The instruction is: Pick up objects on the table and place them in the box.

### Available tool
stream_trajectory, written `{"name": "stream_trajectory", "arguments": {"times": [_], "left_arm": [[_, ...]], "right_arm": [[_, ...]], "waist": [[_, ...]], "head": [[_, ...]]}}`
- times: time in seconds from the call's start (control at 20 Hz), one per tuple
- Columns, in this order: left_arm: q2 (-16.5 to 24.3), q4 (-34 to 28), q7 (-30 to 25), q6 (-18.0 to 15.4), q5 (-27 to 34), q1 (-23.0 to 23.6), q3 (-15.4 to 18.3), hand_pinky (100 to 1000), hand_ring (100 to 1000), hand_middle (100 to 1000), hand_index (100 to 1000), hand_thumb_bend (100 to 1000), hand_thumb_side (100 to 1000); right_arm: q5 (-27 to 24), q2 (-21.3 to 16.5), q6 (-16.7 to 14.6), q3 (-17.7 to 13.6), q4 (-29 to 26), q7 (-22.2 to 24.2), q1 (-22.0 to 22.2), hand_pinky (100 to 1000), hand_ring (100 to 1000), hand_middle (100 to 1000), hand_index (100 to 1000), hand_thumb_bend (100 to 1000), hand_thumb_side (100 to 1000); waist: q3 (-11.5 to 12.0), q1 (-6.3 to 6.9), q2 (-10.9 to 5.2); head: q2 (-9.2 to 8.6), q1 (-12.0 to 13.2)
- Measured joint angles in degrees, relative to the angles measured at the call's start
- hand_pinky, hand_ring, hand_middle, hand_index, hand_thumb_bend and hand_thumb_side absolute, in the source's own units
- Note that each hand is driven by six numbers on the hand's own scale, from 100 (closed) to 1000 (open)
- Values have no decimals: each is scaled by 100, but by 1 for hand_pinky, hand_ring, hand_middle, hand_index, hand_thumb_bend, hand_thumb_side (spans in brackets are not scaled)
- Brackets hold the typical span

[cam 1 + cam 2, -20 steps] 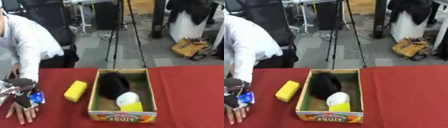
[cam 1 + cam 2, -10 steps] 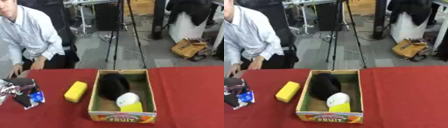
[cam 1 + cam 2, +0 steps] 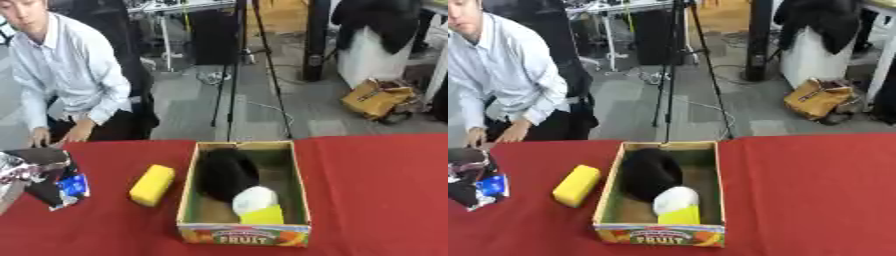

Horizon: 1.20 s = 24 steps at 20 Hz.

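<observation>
Left eye view shows our left hand (image 3: 31,167) at the left edge, fingers curled round a crinkly packet (image 3: 68,187) with a blue patch. Just beside the yellow block (image 3: 152,185) stands the box (image 3: 244,234), lettered "FRUIT", holding black, white and yellow things.

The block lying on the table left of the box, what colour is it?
Yellow. The block shows best in the left eye view, lying on the red table beside the box.
</observation>
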Motion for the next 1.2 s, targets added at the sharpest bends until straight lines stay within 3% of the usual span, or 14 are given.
{"name": "stream_trajectory", "arguments": {"times": [0.05, 0.5, 0.55, 1.2], "left_arm": [[-1, -14, 15, 10, 79, -2, 12, 323, 380, 419, 563, 178, 489], [-75, -61, 195, 168, 962, -24, 70, 297, 365, 402, 545, 137, 479], [-87, -67, 198, 177, 1026, -40, 70, 269, 350, 389, 533, 100, 487], [-305, -200, 426, 406, 2349, -245, 94, 216, 321, 353, 505, 100, 497]], "right_arm": [[0, 1, 0, 0, 0, 0, 0, 814, 776, 625, 635, 100, 1000], [0, 29, 1, 0, 0, -1, 6, 814, 776, 625, 635, 100, 1000], [0, 41, 1, 0, 0, -1, 10, 814, 776, 625, 635, 100, 1000], [0, 90, 9, 6, 0, -9, 48, 815, 775, 623, 635, 100, 1000]], "waist": [[0, 5, -7], [1, 33, -61], [1, 38, -80], [-23, 99, -183]], "head": [[10, -10], [32, -46], [34, -47], [83, -72]]}}
